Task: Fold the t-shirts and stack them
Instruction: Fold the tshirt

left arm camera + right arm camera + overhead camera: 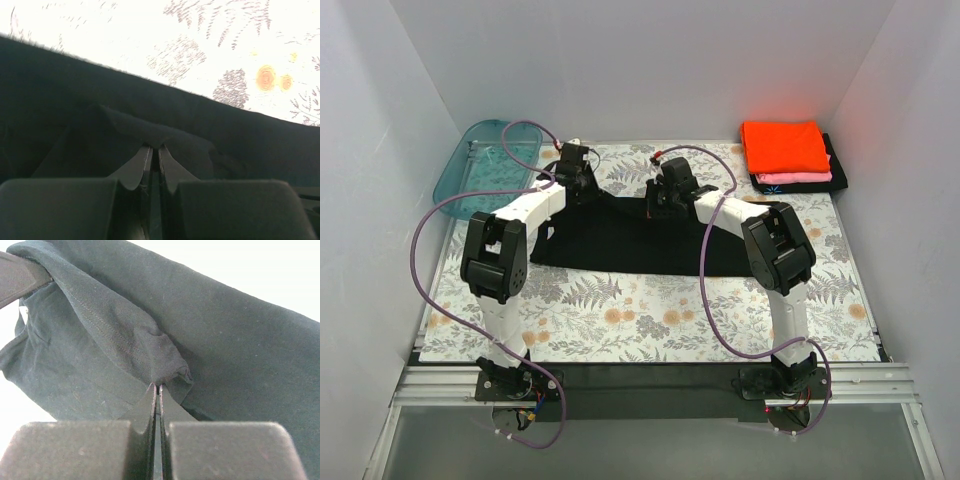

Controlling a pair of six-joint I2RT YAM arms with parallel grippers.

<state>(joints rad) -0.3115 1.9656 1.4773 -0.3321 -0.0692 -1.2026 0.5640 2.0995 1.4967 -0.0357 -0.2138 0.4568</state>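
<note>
Black t-shirt (630,248) sits clamped in outstretched left pincer (151,148) and right pincer (156,386).

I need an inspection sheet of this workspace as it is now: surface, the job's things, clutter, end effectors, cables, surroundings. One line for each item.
Surface: table cover with a fern and flower print, lying flat.
Job's things: large black t-shirt spread in the middle; orange shirt folded on top of a pink shirt and a second black shirt, stacked at the far right corner.
Clutter: teal tub at the far left corner.
End effectors: left end effector shut on a fold of the large black t-shirt; right end effector shut on another fold.
Cables: purple cables loop from both arms; the left one passes over the tub.
Surroundings: white walls on three sides; metal rail at the near edge.
</note>
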